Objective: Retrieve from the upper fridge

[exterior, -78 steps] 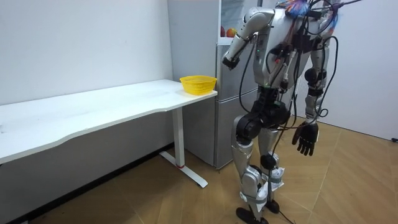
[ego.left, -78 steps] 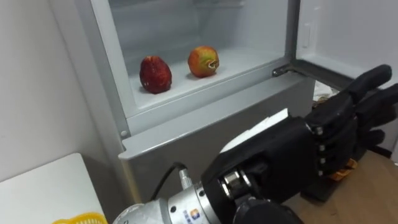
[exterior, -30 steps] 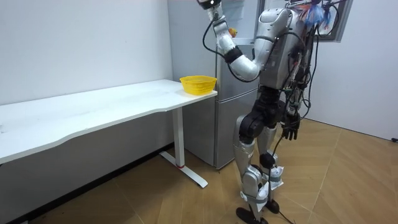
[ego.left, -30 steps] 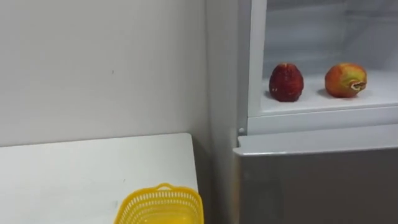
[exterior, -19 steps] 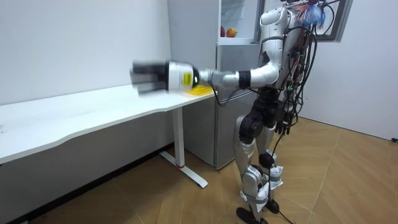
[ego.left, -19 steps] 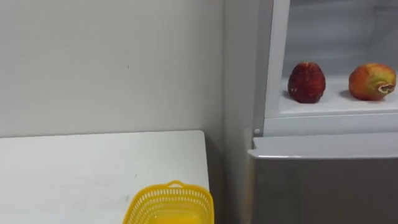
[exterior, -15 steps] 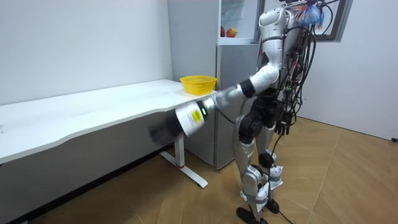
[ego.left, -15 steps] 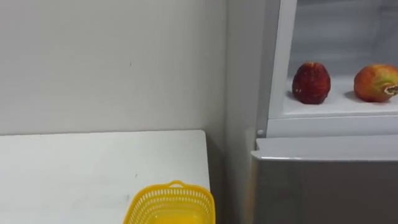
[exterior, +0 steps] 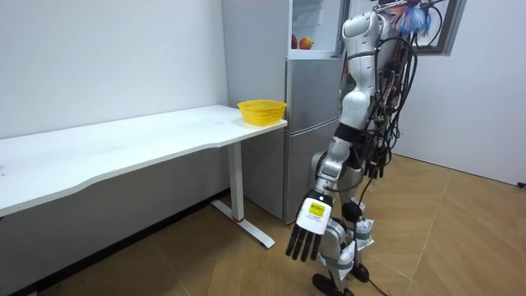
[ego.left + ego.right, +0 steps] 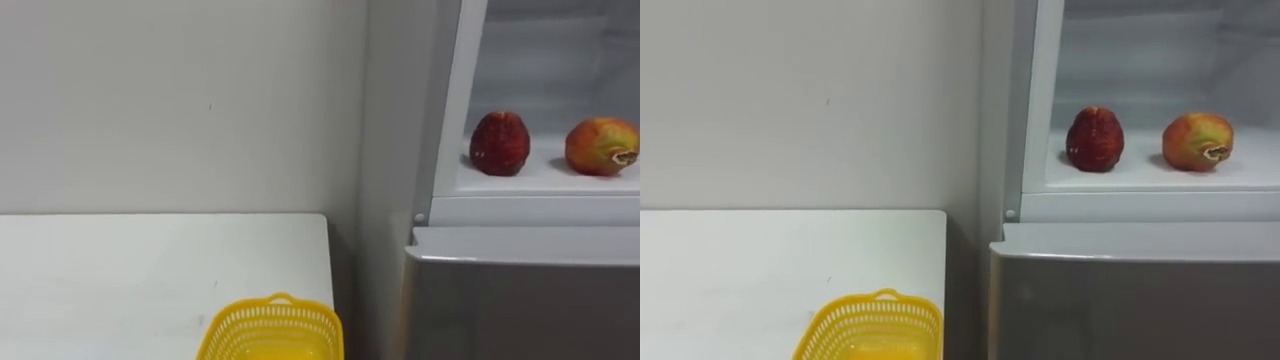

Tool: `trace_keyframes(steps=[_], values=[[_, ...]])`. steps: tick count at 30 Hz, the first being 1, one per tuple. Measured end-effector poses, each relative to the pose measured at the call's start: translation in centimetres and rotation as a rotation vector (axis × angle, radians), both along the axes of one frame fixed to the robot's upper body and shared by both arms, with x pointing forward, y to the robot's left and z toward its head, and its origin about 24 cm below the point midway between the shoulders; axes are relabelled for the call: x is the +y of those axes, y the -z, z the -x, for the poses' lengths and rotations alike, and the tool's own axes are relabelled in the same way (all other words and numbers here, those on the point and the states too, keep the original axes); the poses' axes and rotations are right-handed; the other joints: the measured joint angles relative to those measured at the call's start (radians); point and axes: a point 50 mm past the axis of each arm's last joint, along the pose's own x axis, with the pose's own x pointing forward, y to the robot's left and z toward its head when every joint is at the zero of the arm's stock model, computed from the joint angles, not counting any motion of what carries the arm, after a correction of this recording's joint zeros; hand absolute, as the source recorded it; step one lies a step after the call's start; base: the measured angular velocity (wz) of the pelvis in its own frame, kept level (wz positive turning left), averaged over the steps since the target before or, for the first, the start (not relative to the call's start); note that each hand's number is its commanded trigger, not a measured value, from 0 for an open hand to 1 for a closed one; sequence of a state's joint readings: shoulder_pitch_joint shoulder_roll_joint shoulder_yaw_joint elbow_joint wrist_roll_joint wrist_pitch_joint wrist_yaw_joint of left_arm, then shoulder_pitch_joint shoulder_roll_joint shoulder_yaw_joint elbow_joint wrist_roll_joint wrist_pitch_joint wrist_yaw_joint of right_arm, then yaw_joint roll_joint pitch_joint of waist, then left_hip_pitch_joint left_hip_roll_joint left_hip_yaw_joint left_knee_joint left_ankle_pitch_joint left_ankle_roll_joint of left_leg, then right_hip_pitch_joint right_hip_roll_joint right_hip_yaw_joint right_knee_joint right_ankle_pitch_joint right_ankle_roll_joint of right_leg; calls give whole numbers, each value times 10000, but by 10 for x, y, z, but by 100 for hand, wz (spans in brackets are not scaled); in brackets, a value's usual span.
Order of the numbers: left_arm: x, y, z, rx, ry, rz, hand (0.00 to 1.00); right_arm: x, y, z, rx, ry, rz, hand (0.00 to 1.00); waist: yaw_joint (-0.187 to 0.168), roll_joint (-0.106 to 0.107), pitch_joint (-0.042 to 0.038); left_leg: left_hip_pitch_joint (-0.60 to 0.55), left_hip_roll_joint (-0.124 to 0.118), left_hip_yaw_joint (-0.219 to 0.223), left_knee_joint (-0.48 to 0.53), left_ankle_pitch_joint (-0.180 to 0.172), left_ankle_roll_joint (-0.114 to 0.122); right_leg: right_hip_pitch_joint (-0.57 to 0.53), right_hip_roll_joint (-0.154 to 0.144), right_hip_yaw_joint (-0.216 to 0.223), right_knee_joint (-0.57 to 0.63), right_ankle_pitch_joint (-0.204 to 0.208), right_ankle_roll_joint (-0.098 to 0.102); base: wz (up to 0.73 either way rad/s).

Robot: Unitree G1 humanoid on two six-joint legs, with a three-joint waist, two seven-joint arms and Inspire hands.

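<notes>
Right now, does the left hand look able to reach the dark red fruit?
Probably not yet: the left hand hangs open by the legs, far below the dark red fruit on the fridge shelf. Nothing blocks the fruit itself.

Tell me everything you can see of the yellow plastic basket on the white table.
The yellow plastic basket has open lattice walls and a small tab rising from its far rim. It stands upright on the white table, near the corner beside the grey fridge. Only the table touches it. Its contents I cannot tell.
</notes>
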State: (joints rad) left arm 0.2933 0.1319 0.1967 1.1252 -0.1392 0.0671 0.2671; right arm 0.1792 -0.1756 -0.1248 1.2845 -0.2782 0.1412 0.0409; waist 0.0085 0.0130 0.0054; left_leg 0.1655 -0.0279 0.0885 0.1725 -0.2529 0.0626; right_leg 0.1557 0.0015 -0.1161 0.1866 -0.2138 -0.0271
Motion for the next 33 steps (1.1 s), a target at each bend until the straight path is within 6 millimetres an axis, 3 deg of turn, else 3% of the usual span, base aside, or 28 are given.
trace_keyframes(steps=[5,9,19,22,25,27,33], values=[[-10,4,-37,-431,1895,851,0,7,2,-2,-66,224,-127,0,-204,-97,-32,1,45,193,-3,40,-33,-103,29,92,33,-39,-36,-8],[-14,5,-51,-542,3133,1158,0,6,1,-11,-623,248,212,0,-397,-117,-53,-23,85,493,-43,42,-30,-236,76,341,37,-34,-34,-19],[-16,4,-57,-607,3924,1395,0,3,-6,-41,-2756,493,1451,0,-689,-113,-81,-154,149,756,-73,33,-43,-587,157,657,281,-29,-29,-9],[-19,4,-60,-709,4403,1363,0,-3,-16,-63,-4249,936,1968,0,-762,-77,-88,-237,164,948,-83,33,-44,-757,183,812,337,-30,-35,-15],[-20,3,-63,-908,4557,1335,0,-3,-39,-95,-6473,977,2524,0,-915,-1,-116,-339,169,1044,-64,34,-42,-953,185,882,376,-31,-41,-15],[-19,3,-65,-1143,4618,1270,0,-3,-69,-124,-8605,800,2959,0,-973,29,-114,-313,176,1249,-67,37,-42,-1038,203,1019,508,-29,-41,-18],[-17,2,-65,-1419,4723,1213,0,-3,-125,-159,-12027,624,4270,0,-1073,-131,-85,-194,168,1316,-156,37,-42,-1052,282,1168,502,-30,-38,-6]])
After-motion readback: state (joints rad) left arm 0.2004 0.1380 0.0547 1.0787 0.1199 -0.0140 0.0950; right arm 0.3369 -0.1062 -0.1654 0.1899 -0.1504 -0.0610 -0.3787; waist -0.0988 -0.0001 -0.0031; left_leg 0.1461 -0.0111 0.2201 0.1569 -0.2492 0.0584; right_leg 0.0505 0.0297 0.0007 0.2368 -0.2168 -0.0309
